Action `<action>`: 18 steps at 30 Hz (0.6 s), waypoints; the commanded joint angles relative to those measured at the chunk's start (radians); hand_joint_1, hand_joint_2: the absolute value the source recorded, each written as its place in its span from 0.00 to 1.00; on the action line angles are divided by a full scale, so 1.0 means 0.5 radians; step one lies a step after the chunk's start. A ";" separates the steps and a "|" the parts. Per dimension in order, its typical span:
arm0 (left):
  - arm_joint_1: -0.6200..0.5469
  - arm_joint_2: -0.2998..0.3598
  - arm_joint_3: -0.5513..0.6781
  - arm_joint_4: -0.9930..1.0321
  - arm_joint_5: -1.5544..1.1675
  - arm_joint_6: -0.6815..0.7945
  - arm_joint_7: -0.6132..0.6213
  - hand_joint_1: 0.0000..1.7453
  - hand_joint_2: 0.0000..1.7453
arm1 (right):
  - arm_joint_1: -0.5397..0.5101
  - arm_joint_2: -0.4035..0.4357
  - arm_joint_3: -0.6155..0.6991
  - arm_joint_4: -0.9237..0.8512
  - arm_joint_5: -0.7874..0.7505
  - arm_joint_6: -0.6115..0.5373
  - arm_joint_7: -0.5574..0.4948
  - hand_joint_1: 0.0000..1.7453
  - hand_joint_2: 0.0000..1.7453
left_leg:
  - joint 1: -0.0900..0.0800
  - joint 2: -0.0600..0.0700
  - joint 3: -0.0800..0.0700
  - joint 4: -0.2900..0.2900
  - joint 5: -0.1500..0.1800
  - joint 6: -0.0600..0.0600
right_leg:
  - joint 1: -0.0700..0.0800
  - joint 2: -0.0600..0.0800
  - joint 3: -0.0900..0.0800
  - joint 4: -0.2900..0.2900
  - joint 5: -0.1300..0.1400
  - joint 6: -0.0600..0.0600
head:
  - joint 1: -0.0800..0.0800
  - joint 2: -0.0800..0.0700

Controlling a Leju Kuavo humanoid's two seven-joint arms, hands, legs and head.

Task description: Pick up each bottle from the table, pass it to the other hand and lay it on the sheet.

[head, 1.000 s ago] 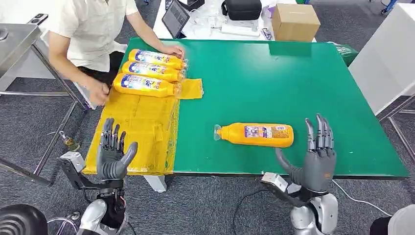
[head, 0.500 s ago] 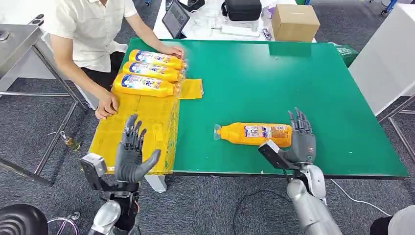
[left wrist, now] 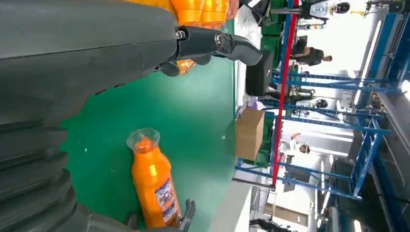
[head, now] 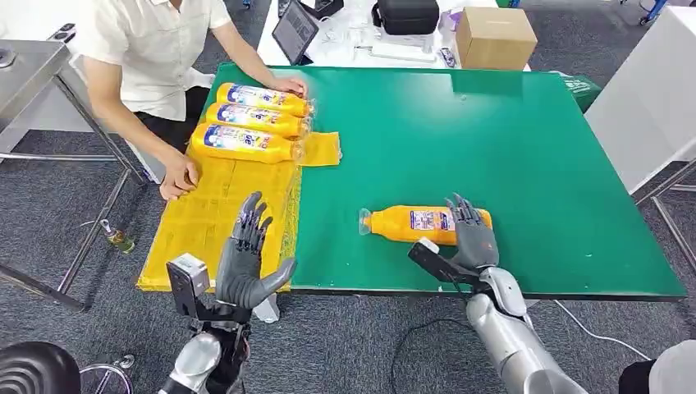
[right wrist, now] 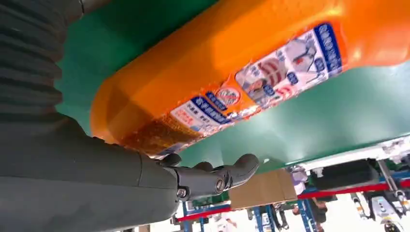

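Right hand closes in on the lone bottle

Orange plastic bottle (head: 424, 225) lies on the green table (head: 492, 139). We note the right hand (head: 471, 236) has advanced over it, fingers spread, ungrasped. Left hand (head: 246, 263) has risen, open, beside the yellow sheet (head: 217, 222).

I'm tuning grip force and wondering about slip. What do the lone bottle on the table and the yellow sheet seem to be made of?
The bottle looks like opaque, smooth orange plastic: it has glossy highlights and a printed paper or film label. The yellow sheet looks like thin plastic film or a bag: it is shiny, creased and slightly see-through at its edge. Neither material is certain.
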 commanded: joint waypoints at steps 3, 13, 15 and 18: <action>-0.059 0.012 -0.027 0.136 0.146 -0.152 0.132 0.00 1.00 | -0.146 -0.074 0.292 0.233 0.200 0.137 0.309 0.00 1.00 | 0.000 0.002 0.008 -0.001 -0.003 0.002 | 0.002 0.000 0.008 -0.002 -0.003 -0.005 | 0.000 0.000; -0.008 -0.043 0.053 0.082 0.043 -0.174 0.194 0.00 1.00 | -0.175 -0.114 0.479 -0.061 0.418 0.470 0.865 0.00 1.00 | 0.000 -0.001 0.011 -0.001 -0.001 0.002 | 0.001 -0.003 0.010 -0.002 -0.001 -0.005 | 0.002 0.000; -0.002 -0.049 0.062 0.075 0.025 -0.175 0.202 0.00 1.00 | -0.149 -0.117 0.496 -0.128 0.453 0.478 0.921 0.00 1.00 | 0.001 0.001 0.010 0.000 -0.002 0.002 | 0.002 0.001 0.010 -0.002 -0.001 -0.004 | 0.001 0.000; -0.001 -0.050 0.063 0.073 0.021 -0.176 0.205 0.00 1.00 | -0.144 -0.118 0.505 -0.142 0.473 0.483 0.945 0.00 1.00 | 0.001 0.002 0.013 -0.002 -0.003 0.002 | 0.002 -0.001 0.013 -0.003 -0.002 -0.006 | 0.001 0.000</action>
